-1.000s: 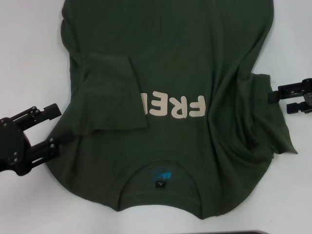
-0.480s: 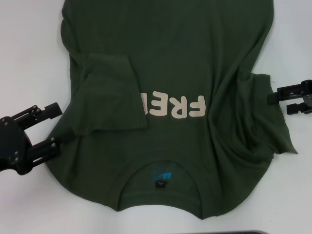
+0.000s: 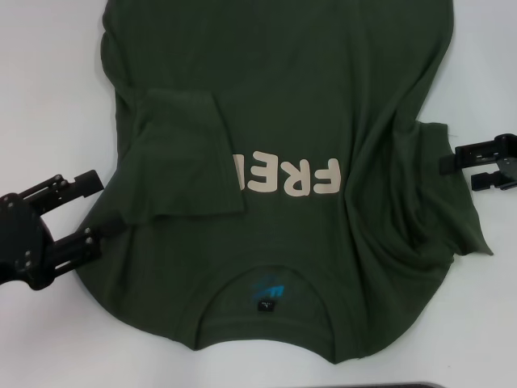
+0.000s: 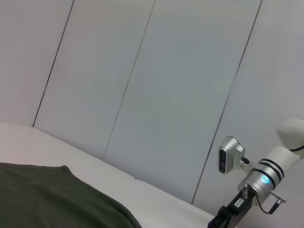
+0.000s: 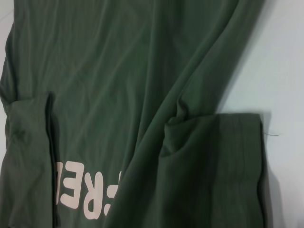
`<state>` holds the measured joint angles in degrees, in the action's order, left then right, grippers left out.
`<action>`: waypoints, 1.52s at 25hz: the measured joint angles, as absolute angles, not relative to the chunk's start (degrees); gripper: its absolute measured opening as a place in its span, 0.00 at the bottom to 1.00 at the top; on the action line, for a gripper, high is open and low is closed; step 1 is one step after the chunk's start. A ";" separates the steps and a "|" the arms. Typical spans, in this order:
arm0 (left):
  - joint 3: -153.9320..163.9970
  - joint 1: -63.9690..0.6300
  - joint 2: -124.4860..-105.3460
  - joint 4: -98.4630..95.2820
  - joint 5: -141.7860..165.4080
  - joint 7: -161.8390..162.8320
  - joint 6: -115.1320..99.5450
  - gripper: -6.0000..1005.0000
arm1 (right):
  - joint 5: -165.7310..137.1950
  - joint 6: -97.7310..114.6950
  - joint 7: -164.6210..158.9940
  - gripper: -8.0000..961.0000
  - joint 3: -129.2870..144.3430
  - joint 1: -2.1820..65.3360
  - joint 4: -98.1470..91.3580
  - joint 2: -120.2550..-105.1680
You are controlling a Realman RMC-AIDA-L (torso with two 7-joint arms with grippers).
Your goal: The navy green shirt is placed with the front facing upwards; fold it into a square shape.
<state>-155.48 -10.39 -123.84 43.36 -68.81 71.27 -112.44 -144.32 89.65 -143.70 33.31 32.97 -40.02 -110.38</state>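
The navy green shirt (image 3: 283,105) lies front up on the white table, collar and blue neck label (image 3: 268,289) on the near side. Its left sleeve (image 3: 178,153) is folded in over the chest and hides part of the cream letters (image 3: 291,176). The right sleeve (image 3: 436,194) points outward, with rumpled cloth around it. My left gripper (image 3: 89,212) stands open just off the shirt's left edge, holding nothing. My right gripper (image 3: 464,164) is open beside the right sleeve, apart from it. The right wrist view shows the shirt (image 5: 118,71) and that sleeve (image 5: 213,166).
Bare white table (image 3: 48,81) shows on both sides of the shirt. A dark strip (image 3: 404,385) runs along the near table edge. In the left wrist view a panelled wall (image 4: 166,95) stands behind the table, with the right arm (image 4: 259,183) off to the side.
The right gripper has dropped very slightly lower. The shirt and the left gripper have not moved.
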 joint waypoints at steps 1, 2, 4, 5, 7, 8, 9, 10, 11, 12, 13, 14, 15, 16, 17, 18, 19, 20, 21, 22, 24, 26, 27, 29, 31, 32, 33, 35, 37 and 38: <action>-155.48 -10.39 -123.84 43.35 -68.81 71.27 -112.43 0.69 | -144.32 89.64 -143.70 0.95 33.31 32.93 -39.99 -110.39; -155.47 -10.39 -123.84 43.34 -68.81 71.27 -112.42 0.69 | -144.32 89.59 -143.70 0.95 33.31 32.88 -39.97 -110.39; -155.48 -10.38 -123.84 43.33 -68.81 71.28 -112.41 0.69 | -144.32 89.29 -143.70 0.95 33.31 32.80 -39.84 -110.39; -155.48 -10.38 -123.84 43.33 -68.81 71.27 -112.41 0.69 | -144.32 89.12 -143.70 0.95 33.31 32.78 -39.70 -110.39; -155.48 -10.37 -123.84 43.33 -68.81 71.28 -112.41 0.69 | -144.32 88.68 -143.70 0.95 33.31 32.73 -39.33 -110.42; -155.48 -10.37 -123.84 43.32 -68.81 71.28 -112.41 0.69 | -144.32 88.68 -143.70 0.95 33.31 32.73 -39.33 -110.42; -155.48 -10.37 -123.84 43.32 -68.81 71.28 -112.41 0.69 | -144.32 88.62 -143.70 0.95 33.31 32.70 -39.33 -110.44; -155.48 -10.37 -123.84 43.33 -68.81 71.28 -112.40 0.69 | -144.32 88.59 -143.70 0.95 33.31 32.69 -39.33 -110.46; -155.48 -10.34 -123.84 43.29 -68.82 71.28 -112.41 0.69 | -144.32 88.56 -143.70 0.95 33.31 32.69 -39.31 -110.49; -155.48 -10.32 -123.84 43.20 -68.81 71.28 -112.41 0.69 | -144.31 88.56 -143.69 0.95 33.31 32.69 -39.31 -110.49; -155.48 -10.30 -123.84 43.04 -68.81 71.28 -112.40 0.69 | -144.32 88.54 -143.70 0.95 33.31 32.70 -39.30 -110.49; -155.48 -10.28 -123.84 42.77 -68.81 71.28 -112.41 0.69 | -144.32 88.50 -143.70 0.95 33.31 32.72 -39.28 -110.48; -155.48 -10.28 -123.84 42.77 -68.81 71.28 -112.41 0.69 | -144.32 88.41 -143.70 0.95 33.31 32.78 -39.16 -110.48; -155.48 -10.28 -123.84 42.74 -68.81 71.28 -112.41 0.69 | -144.32 88.30 -143.70 0.95 33.31 32.84 -39.00 -110.48; -155.48 -10.28 -123.84 42.73 -68.81 71.28 -112.41 0.69 | -144.31 88.23 -143.70 0.95 33.31 32.93 -38.79 -110.48; -155.47 -10.27 -123.84 42.72 -68.81 71.28 -112.41 0.69 | -144.32 88.09 -143.69 0.95 33.31 33.01 -38.60 -110.48; -155.48 -10.26 -123.84 42.72 -68.81 71.28 -112.41 0.69 | -144.32 88.05 -143.69 0.95 33.31 33.07 -38.49 -110.48; -155.48 -10.23 -123.84 42.71 -68.81 71.28 -112.41 0.69 | -144.31 88.00 -143.70 0.95 33.31 33.11 -38.48 -110.47; -155.48 -10.19 -123.84 42.71 -68.82 71.28 -112.41 0.69 | -144.32 87.98 -143.69 0.95 33.31 33.12 -38.46 -110.47; -155.48 -10.17 -123.84 42.71 -68.81 71.28 -112.41 0.69 | -144.32 87.95 -143.70 0.95 33.31 33.13 -38.46 -110.47; -155.48 -10.11 -123.84 42.71 -68.81 71.28 -112.41 0.69 | -144.31 87.83 -143.70 0.95 33.31 33.14 -38.35 -110.47; -155.52 -10.07 -123.84 42.71 -68.81 71.28 -112.40 0.69 | -144.32 87.69 -143.70 0.95 33.31 33.18 -38.05 -110.47; -155.64 -10.11 -123.84 42.71 -68.81 71.28 -112.39 0.69 | -144.31 87.62 -143.70 0.95 33.31 33.20 -37.92 -110.47; -155.72 -10.16 -123.84 42.71 -68.81 71.28 -112.38 0.69 | -144.31 87.53 -143.69 0.95 33.31 33.28 -37.74 -110.47; -155.96 -10.19 -123.84 42.71 -68.82 71.28 -112.36 0.69 | -144.31 87.52 -143.69 0.95 33.31 33.34 -37.70 -110.48; -156.02 -10.20 -123.84 42.71 -68.82 71.28 -112.36 0.69 | -144.32 87.52 -143.70 0.95 33.31 33.37 -37.65 -110.51; -156.08 -10.20 -123.84 42.71 -68.81 71.28 -112.34 0.69 | -144.32 87.52 -143.69 0.95 33.31 33.39 -37.58 -110.53; -156.10 -10.20 -123.84 42.71 -68.81 71.28 -112.33 0.69 | -144.32 87.45 -143.69 0.95 33.31 33.52 -37.32 -110.55; -156.10 -10.20 -123.84 42.71 -68.81 71.28 -112.32 0.69 | -144.32 87.40 -143.69 0.95 33.31 33.64 -37.21 -110.56; -156.10 -10.20 -123.84 42.71 -68.82 71.28 -112.32 0.69 | -144.31 87.37 -143.70 0.95 33.31 33.72 -37.21 -110.56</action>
<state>-156.10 -10.20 -123.84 42.71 -68.82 71.28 -112.32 -144.31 87.37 -143.70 33.31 33.72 -37.21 -110.56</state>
